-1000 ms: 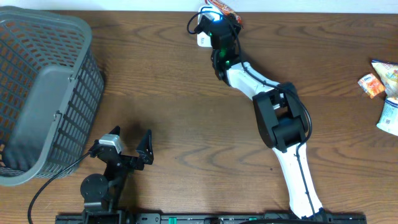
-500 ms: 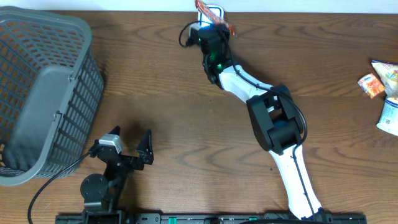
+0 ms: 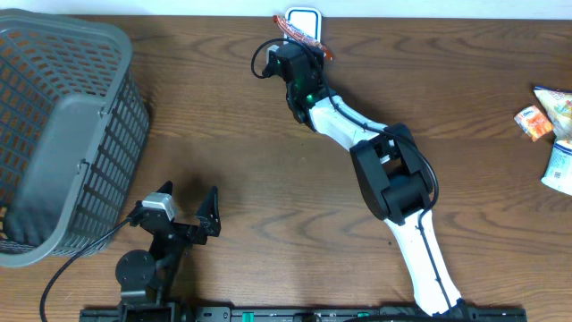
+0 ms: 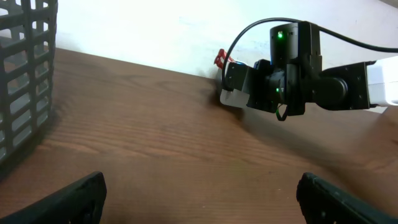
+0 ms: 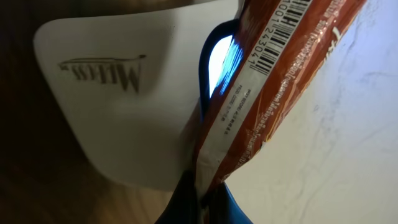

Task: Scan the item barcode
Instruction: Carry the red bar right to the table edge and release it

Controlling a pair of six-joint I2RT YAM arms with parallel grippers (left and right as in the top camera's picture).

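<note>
Pinching the orange-red foil snack packet by its edge, the right gripper held it across the white plastic scanner at the table's far edge. The barcode probably needed turning squarely to the blue glow. Left gripper spread, idle, near. Grey plastic mesh basket left, loose packets right; nothing obstructing

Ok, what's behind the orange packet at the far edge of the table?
Behind the packet stands the white scanner. A strip of its blue-lit window shows along the packet's left edge. The rest of the window is covered in the right wrist view, but the overhead view shows most of it.
</note>
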